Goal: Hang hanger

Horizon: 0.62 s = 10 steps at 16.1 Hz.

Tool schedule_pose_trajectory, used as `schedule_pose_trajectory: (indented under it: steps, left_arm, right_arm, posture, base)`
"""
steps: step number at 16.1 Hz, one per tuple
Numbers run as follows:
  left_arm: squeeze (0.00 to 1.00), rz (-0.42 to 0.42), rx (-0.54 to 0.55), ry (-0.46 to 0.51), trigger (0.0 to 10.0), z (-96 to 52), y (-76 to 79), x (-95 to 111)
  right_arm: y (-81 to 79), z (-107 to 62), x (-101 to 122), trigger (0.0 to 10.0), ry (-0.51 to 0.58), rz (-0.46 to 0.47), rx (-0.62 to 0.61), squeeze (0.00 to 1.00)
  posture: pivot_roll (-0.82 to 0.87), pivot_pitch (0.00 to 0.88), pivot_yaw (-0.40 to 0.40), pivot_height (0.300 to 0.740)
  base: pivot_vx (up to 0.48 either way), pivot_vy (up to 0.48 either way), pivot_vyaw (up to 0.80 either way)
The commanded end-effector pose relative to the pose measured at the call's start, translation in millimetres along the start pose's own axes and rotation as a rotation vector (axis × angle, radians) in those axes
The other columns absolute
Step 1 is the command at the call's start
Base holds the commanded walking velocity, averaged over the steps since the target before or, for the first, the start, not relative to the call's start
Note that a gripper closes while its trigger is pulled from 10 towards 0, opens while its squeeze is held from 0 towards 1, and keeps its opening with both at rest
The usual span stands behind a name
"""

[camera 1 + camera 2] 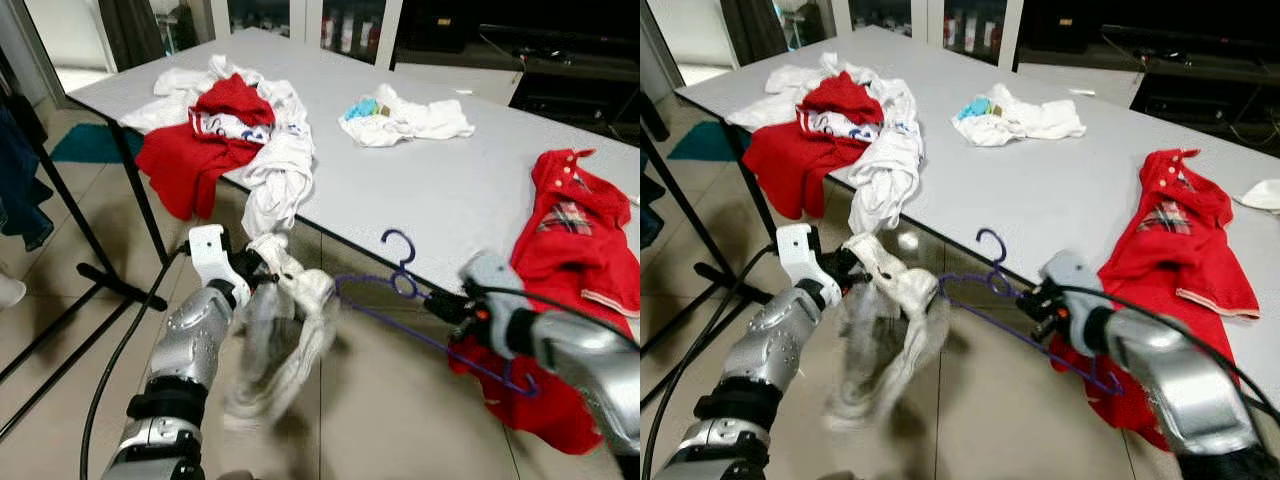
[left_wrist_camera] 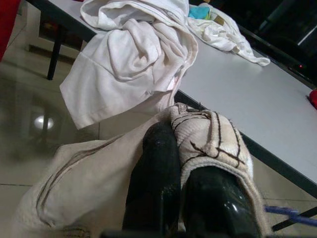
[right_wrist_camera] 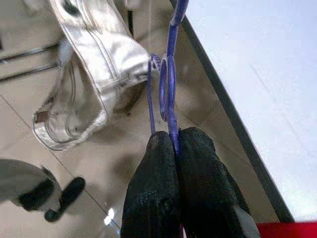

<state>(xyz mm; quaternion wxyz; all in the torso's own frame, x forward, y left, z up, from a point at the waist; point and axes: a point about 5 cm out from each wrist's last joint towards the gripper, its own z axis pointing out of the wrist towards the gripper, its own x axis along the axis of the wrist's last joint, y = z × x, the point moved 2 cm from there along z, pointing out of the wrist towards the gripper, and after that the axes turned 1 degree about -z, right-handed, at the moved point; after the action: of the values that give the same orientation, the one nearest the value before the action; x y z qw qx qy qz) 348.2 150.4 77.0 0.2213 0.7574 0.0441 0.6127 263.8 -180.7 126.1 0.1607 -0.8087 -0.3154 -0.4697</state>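
Observation:
A purple wire hanger hangs in the air just off the table's front edge, its hook pointing up. My right gripper is shut on the hanger's neck; its black fingers pinch the purple wire. A cream white garment droops from the hanger's left end toward the floor, blurred. My left gripper is shut on the garment's upper edge, with the cloth folded over the black fingers.
The grey table carries a red and white clothes pile at its left, a small white heap in the middle and a red polo shirt over the right edge. A black rack leg and cable cross the tiled floor at left.

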Motion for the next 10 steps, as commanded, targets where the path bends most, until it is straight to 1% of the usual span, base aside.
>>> schedule_pose_trajectory:
  steps: [1, 2, 3, 4, 6, 7, 8, 10]
  left_arm:
    - [0.0, 0.013, -0.01, 0.034, 10.0, 3.7, 4.6, 8.6]
    - [0.0, 0.013, -0.01, 0.034, 10.0, 3.7, 4.6, 8.6]
    - [0.0, 0.014, -0.009, 0.032, 10.0, 3.4, 4.2, 8.2]
    - [0.0, 0.016, -0.008, 0.032, 10.0, 3.6, 4.2, 8.5]
    - [0.0, 0.017, -0.008, 0.034, 10.0, 3.8, 4.0, 9.5]
    - [0.0, 0.018, -0.007, 0.034, 10.0, 3.9, 3.7, 9.6]
    - [0.0, 0.019, -0.007, 0.033, 10.0, 3.6, 3.4, 9.6]
    - [0.0, 0.02, -0.004, 0.034, 10.0, 2.9, 2.2, 9.9]
  right_arm:
    - [-1.8, -8.8, 12.8, 10.0, 0.052, -0.006, 0.017, 0.0]
    - [-1.8, -8.8, 12.8, 10.0, 0.052, -0.006, 0.017, 0.0]
    - [-18.2, -4.8, 7.9, 10.0, 0.041, 0.005, 0.088, 0.0]
    - [-35.9, 4.0, 4.7, 10.0, 0.044, 0.03, 0.158, 0.0]
    - [-40.6, 6.5, 8.7, 10.0, 0.058, 0.037, 0.183, 0.0]
    - [-42.4, 8.6, 7.6, 10.0, 0.046, 0.034, 0.189, 0.0]
    - [-42.4, 11.1, 2.8, 10.0, 0.011, 0.015, 0.179, 0.0]
    - [-36.3, 10.0, -5.2, 10.0, -0.037, -0.035, 0.144, 0.0]
  posture:
    - [-0.02, 0.0, -0.026, 0.74]
    - [-0.02, 0.0, -0.026, 0.74]
    - [-0.02, 0.0, -0.023, 0.74]
    - [-0.01, 0.0, -0.023, 0.74]
    - [-0.01, 0.0, -0.021, 0.74]
    - [-0.01, 0.0, -0.02, 0.74]
    - [-0.01, 0.0, -0.02, 0.74]
    - [0.0, 0.0, -0.021, 0.74]
  base:
    - [0.0, 0.0, 0.0]
    - [0.0, 0.0, 0.0]
    - [0.0, 0.0, 0.0]
    - [0.0, 0.0, 0.0]
    - [0.0, 0.0, 0.0]
    - [0.0, 0.0, 0.0]
    - [0.0, 0.0, 0.0]
    - [0.0, 0.0, 0.0]
